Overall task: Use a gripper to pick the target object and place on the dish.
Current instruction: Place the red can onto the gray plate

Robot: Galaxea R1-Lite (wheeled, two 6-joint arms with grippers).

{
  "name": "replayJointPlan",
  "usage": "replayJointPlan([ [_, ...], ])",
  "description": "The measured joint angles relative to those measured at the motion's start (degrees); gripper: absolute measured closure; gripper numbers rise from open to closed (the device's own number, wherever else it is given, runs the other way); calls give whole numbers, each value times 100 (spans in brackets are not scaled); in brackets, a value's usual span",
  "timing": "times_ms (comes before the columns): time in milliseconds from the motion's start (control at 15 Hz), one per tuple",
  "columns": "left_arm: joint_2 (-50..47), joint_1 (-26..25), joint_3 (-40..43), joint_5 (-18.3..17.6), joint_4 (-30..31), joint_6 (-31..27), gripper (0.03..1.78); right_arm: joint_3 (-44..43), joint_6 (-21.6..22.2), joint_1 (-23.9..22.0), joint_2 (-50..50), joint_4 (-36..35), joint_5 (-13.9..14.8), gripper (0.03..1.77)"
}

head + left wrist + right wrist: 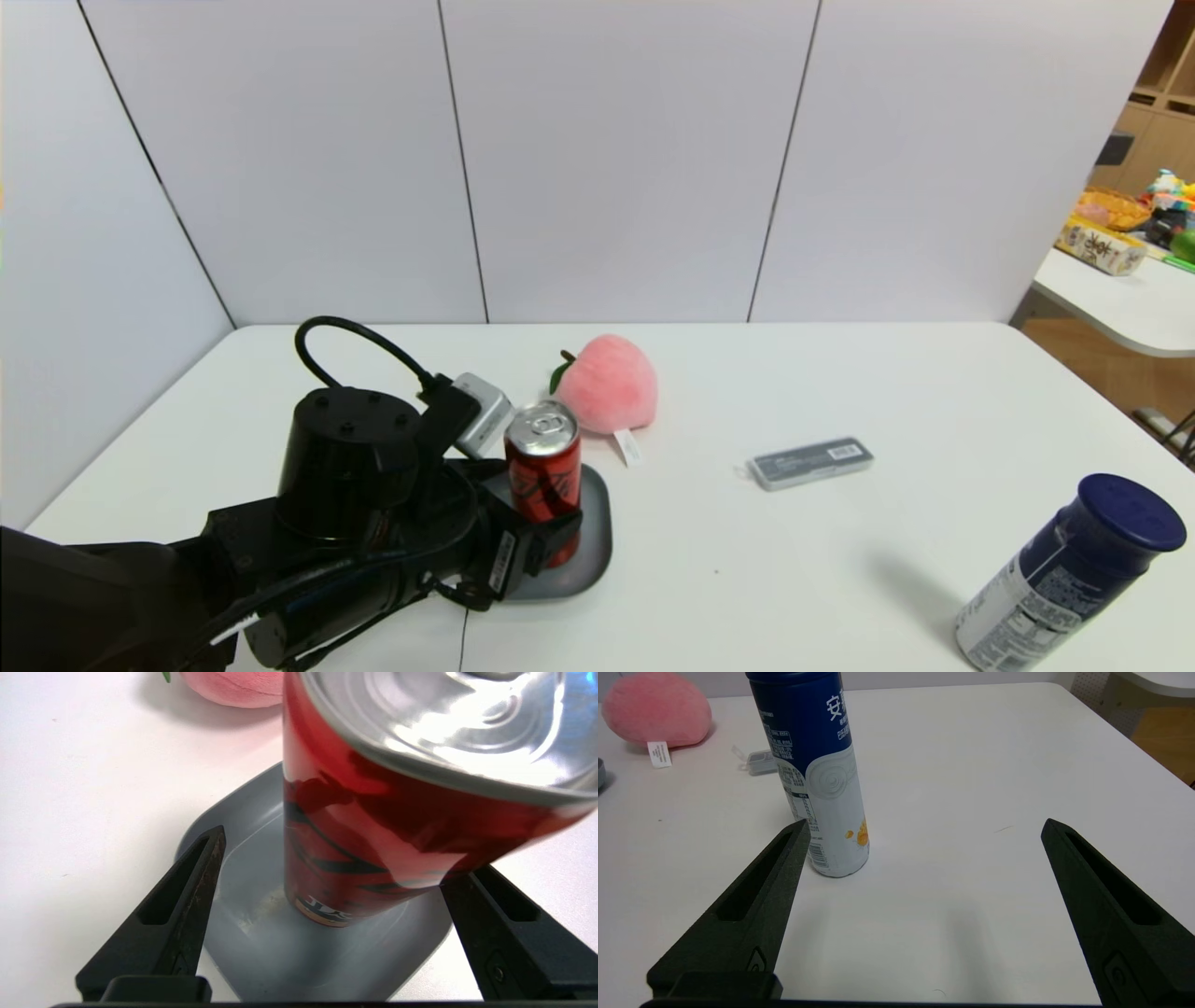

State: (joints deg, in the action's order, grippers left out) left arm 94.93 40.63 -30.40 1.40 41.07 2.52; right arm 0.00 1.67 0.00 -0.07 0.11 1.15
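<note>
Left gripper (343, 854), jaws parted, straddles a glossy red, silver-topped can (355, 826).

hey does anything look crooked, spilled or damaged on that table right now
Nothing looks spilled or damaged. The red can stands upright on the grey dish, between the left gripper's open fingers. The blue-lidded canister stands on the table, and the pink plush shows no visible tear.

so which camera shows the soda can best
The head view: the red soda can shows there from silver top nearly to its base, standing on the dish, though the left tool covers part. The left wrist view has it close up, its top cut off by the picture's edge. The right wrist view doesn't show it.
</note>
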Motion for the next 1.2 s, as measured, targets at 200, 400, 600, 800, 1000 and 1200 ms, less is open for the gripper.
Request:
replayJointPlan([
  [200, -96, -48, 4, -2, -15, -2, 23, 0, 0, 0, 0, -1, 0, 9],
  [400, -201, -56, 48, -2, -28, -7, 19, 0, -2, 0, 0, -1, 0, 9],
  [600, -304, -52, 108, -2, -30, -10, 16, 0, 0, 0, 0, -1, 0, 9],
  [800, -450, -54, 194, -2, -34, 1, 14, 0, -2, 0, 0, -1, -2, 9],
  [1000, -775, -52, 232, -11, -34, 98, 14, 0, -2, 0, 0, -1, 0, 9],
  [1200, -1368, -117, 251, 44, -22, 201, 13, 0, 0, 0, 0, -4, 0, 9],
])
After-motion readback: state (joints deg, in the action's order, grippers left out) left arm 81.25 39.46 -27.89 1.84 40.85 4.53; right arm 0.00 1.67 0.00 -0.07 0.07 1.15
